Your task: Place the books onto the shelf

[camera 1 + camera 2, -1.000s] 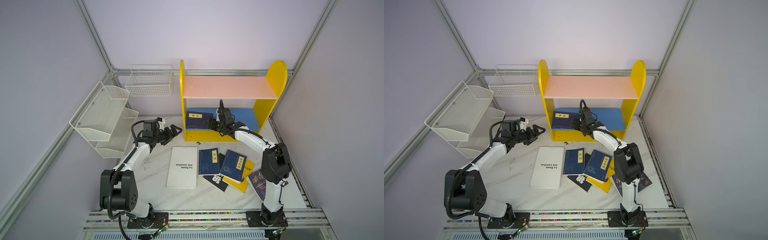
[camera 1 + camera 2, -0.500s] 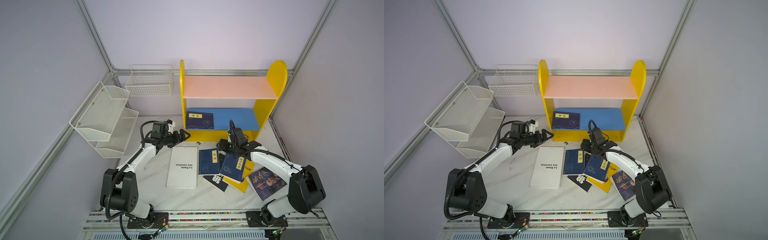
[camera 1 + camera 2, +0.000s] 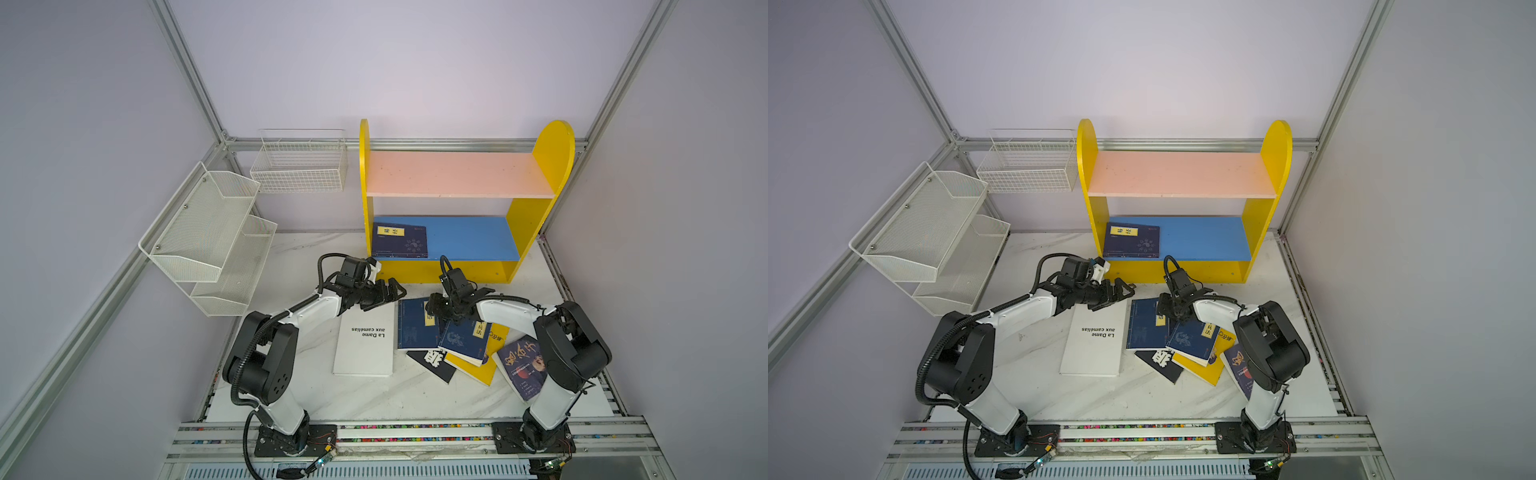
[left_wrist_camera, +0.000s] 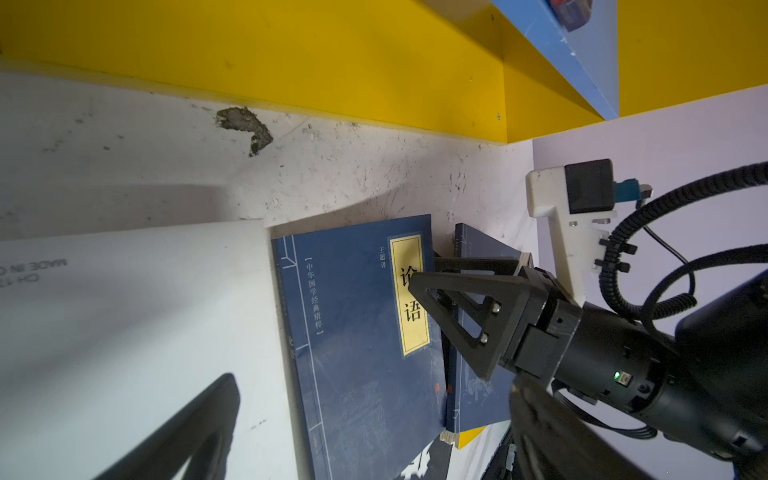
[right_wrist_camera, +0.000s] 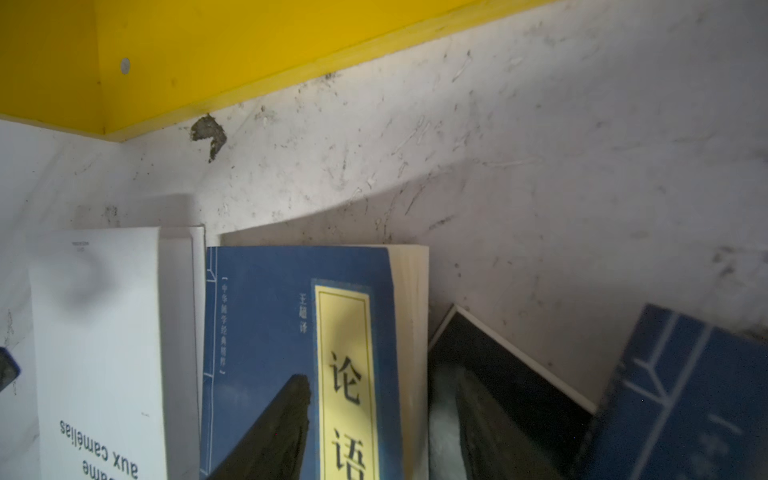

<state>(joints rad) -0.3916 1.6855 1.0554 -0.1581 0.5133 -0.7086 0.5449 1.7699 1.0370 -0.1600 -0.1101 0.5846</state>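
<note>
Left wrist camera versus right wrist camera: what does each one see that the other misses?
Only the left wrist view shows the right gripper from outside, jaws apart over the navy book's edge, and the blue lower board of the shelf. Only the right wrist view shows the white book's printed title. Both show those two books side by side, the shelf's yellow base and a dark stain on the table.

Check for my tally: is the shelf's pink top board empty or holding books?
Empty. In both top views the pink board is bare; the one shelved book lies on the blue board below.
</note>
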